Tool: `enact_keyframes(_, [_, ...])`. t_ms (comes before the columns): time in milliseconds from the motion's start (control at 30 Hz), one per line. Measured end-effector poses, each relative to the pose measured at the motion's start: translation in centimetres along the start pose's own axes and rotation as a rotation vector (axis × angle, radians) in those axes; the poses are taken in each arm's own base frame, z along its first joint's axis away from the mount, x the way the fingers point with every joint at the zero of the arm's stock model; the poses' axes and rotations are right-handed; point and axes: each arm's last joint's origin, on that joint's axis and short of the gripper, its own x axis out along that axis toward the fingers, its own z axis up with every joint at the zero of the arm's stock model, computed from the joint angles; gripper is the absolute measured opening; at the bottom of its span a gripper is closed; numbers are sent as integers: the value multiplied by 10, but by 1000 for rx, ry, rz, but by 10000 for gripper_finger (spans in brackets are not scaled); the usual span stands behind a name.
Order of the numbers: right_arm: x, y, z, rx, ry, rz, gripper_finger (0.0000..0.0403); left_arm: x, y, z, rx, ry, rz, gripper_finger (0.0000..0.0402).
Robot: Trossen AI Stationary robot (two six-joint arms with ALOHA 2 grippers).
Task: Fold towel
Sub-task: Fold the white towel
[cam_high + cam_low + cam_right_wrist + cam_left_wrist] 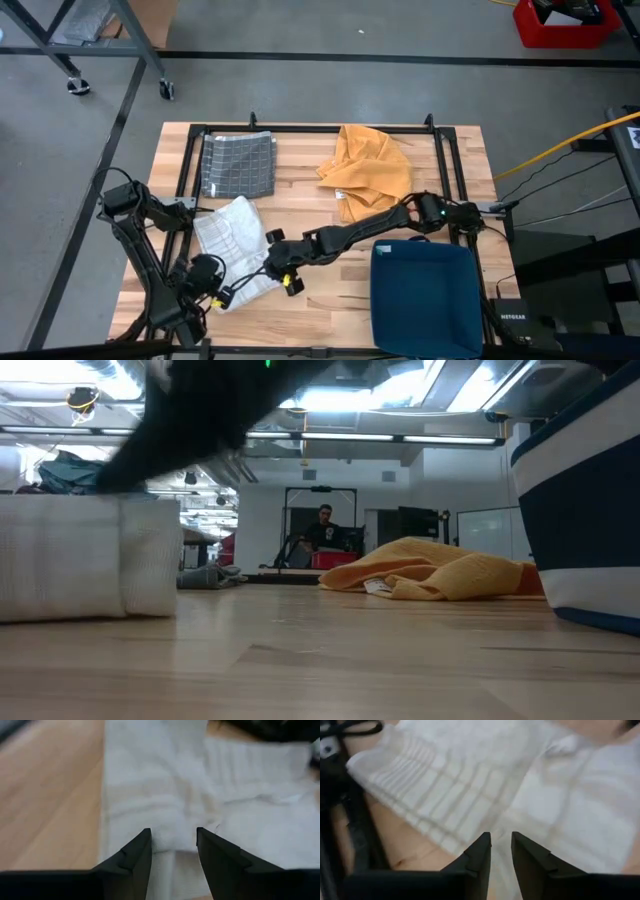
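High view: white towel (232, 243) lies crumpled at the table's (310, 200) front left with the left gripper over its left side and the right gripper over its right side; left wrist: left gripper (501, 851) narrowly parted over cloth, holding nothing; right wrist: right gripper (173, 847) parted in the air above the cloth, with nothing yet between its fingers.

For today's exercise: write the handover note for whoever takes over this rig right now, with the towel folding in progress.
Left gripper: over the white towel at the table's front left, fingers a narrow gap apart, cloth between the tips; a grip is not certain.
Right gripper: reaching across to the same towel's right side, fingers apart, cloth below them.
Other things: grey towel lies folded flat at the back left; orange towel crumpled at the back centre; blue bin front right.
Done: white towel partly doubled over, uneven.
Left: finish and flatten that fold.
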Motion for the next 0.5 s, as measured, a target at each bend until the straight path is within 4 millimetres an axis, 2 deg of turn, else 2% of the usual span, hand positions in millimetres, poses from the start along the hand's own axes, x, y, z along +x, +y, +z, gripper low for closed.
enact_keyframes(133, [14, 4, -11, 1, 33, -4, 160, -3, -5, 3, 30, 7, -24, 53])
enact_keyframes(300, [14, 0, -6, 6, -15, -59, 160, -3, -9, 3, 32, 20, -47, 38])
enact_keyframes(500, [17, -6, -11, 13, 1, -88, 160, -5, -23, -5, 5, 69, -191, 24])
